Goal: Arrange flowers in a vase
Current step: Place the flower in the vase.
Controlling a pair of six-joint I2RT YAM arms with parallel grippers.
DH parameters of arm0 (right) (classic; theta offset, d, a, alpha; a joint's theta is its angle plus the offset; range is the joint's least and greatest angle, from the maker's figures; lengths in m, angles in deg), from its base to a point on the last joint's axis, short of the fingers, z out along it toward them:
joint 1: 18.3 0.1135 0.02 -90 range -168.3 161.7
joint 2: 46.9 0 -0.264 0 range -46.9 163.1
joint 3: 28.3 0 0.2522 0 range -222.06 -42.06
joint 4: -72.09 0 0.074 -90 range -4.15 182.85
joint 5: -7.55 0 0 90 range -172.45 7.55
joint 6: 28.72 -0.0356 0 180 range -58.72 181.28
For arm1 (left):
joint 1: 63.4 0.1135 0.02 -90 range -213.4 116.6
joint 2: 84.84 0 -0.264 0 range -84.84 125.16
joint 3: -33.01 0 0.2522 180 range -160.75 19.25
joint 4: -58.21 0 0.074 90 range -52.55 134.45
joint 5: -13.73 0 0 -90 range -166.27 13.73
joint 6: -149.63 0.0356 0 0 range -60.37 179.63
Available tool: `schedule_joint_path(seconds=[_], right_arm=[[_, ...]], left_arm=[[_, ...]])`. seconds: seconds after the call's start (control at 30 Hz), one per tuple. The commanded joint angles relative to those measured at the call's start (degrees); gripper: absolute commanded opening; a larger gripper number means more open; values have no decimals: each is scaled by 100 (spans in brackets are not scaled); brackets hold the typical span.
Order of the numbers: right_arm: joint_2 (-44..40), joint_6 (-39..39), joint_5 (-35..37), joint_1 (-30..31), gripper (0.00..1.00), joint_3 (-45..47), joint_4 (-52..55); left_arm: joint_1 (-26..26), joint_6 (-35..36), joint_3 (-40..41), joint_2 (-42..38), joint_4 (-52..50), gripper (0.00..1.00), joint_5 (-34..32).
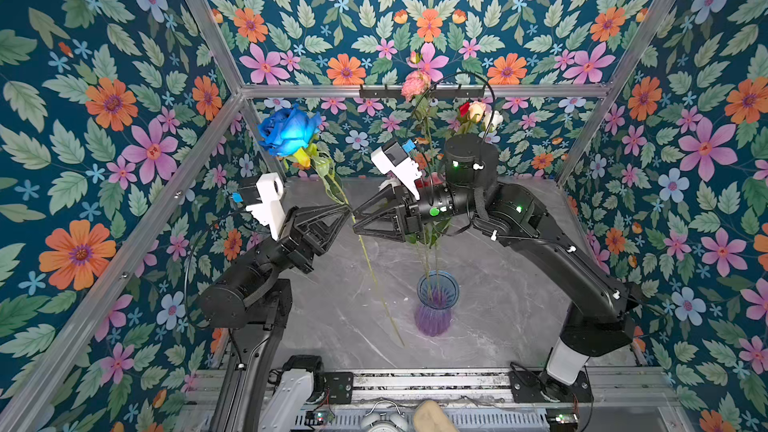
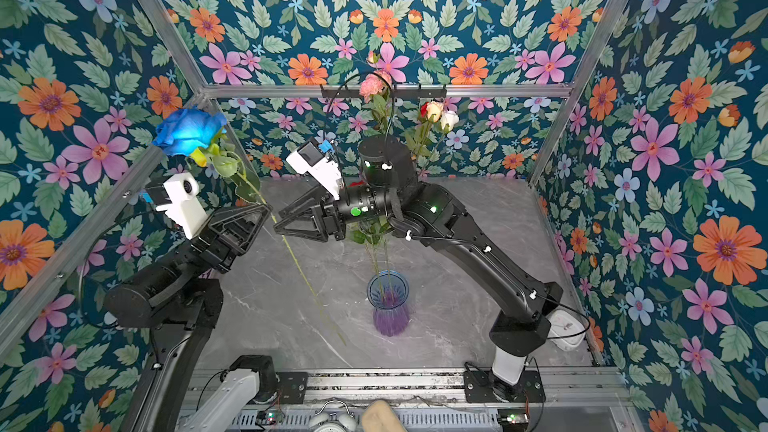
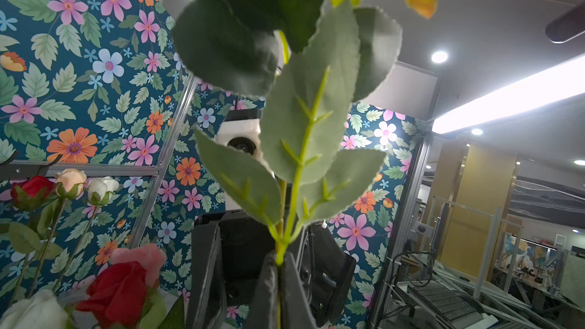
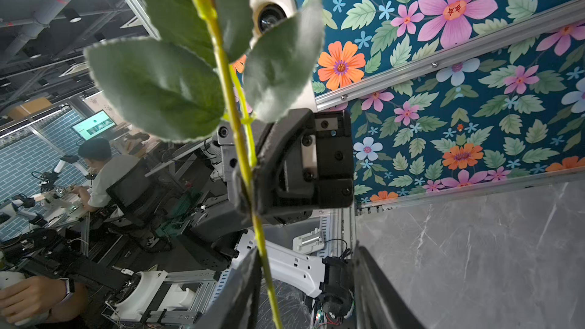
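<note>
Two grippers are mine, and their tips almost meet at one long green stem (image 1: pixel 374 272). My left gripper (image 1: pixel 345 211) is squeezed tight on that stem, just under a bunch of leaves (image 3: pixel 304 140). The blue rose (image 1: pixel 289 130) sits at the top of the stem, high above my left gripper.

My right gripper (image 1: pixel 354 221) is just beside the left one, a little lower on the stem. Its fingers (image 4: pixel 240 289) stand apart. The stem runs between them, close against one finger and well clear of the other.

Below both grippers the stem slants down. Its thin end comes near the vase (image 1: pixel 436 305). I cannot tell if it touches the tabletop (image 1: pixel 519 305).

The vase stands on the tabletop, down below my right gripper. Thin stems rise out of it and pass behind my right arm. Above that arm I see more flowers: a frilly pink bloom (image 1: pixel 414 84), a red rose (image 1: pixel 464 109), a peach rose (image 1: pixel 476 110) and a white rose (image 1: pixel 493 118).
</note>
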Motion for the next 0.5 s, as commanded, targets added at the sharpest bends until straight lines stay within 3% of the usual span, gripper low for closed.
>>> schedule_joint_path(seconds=[0.0, 0.1, 0.17, 0.2, 0.23, 0.3, 0.33, 0.4, 0.43, 0.47], right_arm=[[46, -20, -147, 28, 41, -68, -104], [83, -18, -160, 42, 32, -148, -83], [98, 3, -156, 43, 19, -199, -28], [86, 20, -145, 43, 5, -212, -1], [77, 37, -122, 38, 0, -211, 24], [-6, 124, -121, 50, 0, -161, 83], [-68, 177, -45, 52, 0, -124, 135], [-312, 365, 339, 51, 0, -20, 363], [-460, 459, 612, 47, 0, 54, 471], [-729, 529, 1021, 50, 0, 195, 555]], left_arm=[[-17, 74, 12, -21, 84, 0, 34], [-17, 158, -3, -45, -30, 0, 38], [-26, 186, -13, -43, -59, 0, 42], [-26, 200, -22, -38, -75, 0, 53], [-26, 211, -22, -32, -90, 0, 59], [-26, 361, -31, -34, -333, 4, 69], [-26, 506, -31, -70, -593, 24, 45], [-26, 1114, -31, -200, -1471, 83, 27], [-26, 1369, -31, -277, -1879, 99, 25], [-26, 1696, -22, -380, -2319, 100, 33]])
